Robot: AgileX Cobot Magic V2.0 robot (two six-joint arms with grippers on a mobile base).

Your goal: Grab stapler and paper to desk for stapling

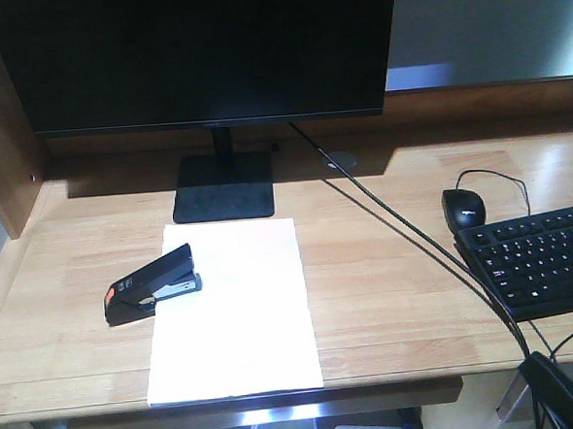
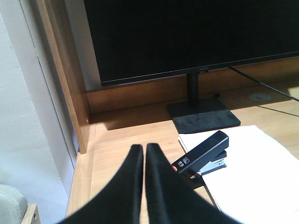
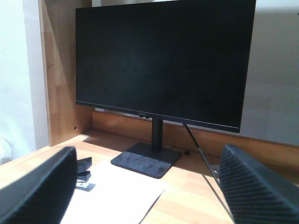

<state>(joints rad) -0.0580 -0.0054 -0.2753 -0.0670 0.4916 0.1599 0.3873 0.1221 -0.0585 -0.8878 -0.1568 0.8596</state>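
Two black tapered fingers of the left gripper (image 2: 143, 154) fill the bottom of the left wrist view, pressed nearly together with only a thin slit between them and nothing held. Just right of their tips lies the small black hand stapler (image 2: 203, 156), its front end resting on the left edge of the plain white rectangular sheet of paper (image 2: 252, 177). From the front view, the stapler (image 1: 152, 286) sits at lower left of centre, angled, orange-red patch toward the left, its other end overlapping the paper (image 1: 232, 310), which lies flat on the wide light-wood desk (image 1: 388, 286) and reaches the near edge.

At the bottom corners of the right wrist view, the ribbed black fingers of the right gripper (image 3: 149, 186) stand far apart, holding nothing.

Behind the paper stands the large black monitor (image 1: 199, 50) on its flat square base (image 1: 224, 187). Toward the right edge of the front view are a black computer mouse (image 1: 463, 208) and a black keyboard (image 1: 542, 257), with thin black cables (image 1: 394, 222) running diagonally across the desk.
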